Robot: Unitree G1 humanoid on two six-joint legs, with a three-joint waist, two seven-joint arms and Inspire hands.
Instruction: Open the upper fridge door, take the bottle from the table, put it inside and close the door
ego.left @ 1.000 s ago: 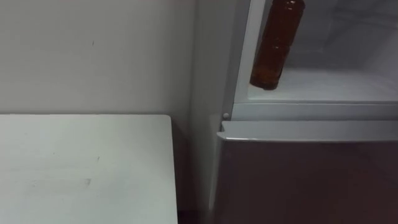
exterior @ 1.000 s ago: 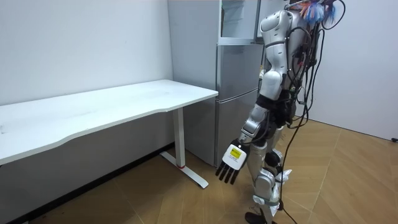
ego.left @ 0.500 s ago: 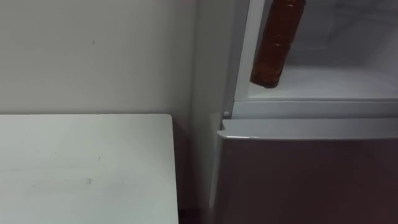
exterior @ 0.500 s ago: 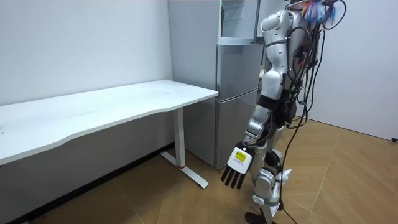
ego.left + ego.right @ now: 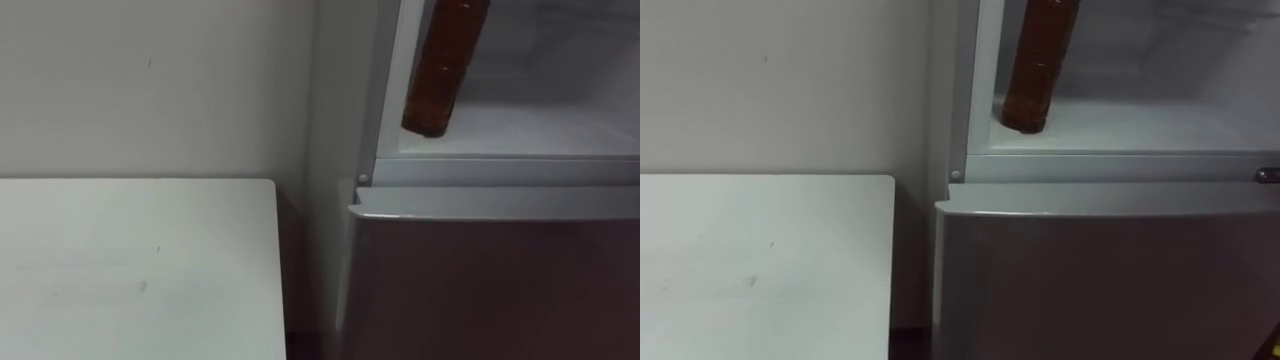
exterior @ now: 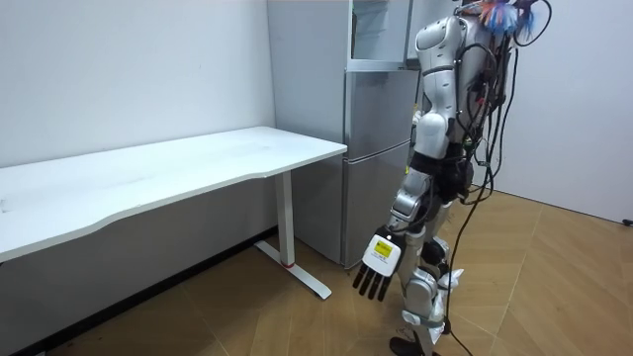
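Since a second ago, the left hand (image 6: 379,267) has been swung a little down and back beside the robot's legs, where it is hung with fingers straight and nothing held. The brown bottle (image 5: 440,75) is seen tilted inside the open upper fridge (image 5: 540,140), its base at the shelf's front left corner. It is touching the shelf.

The white shelf (image 5: 540,135) of the upper fridge (image 6: 376,148) compartment shows at 1 o'clock in the eye views. A brown bottle (image 5: 442,70) stands on it at its 9 o'clock end, near the front lip, its top leaning toward 1 o'clock. The white worktop (image 5: 130,270) lies at 8 o'clock, with a narrow dark gap between it and the fridge. Both stand on the wooden floor (image 6: 247,307).
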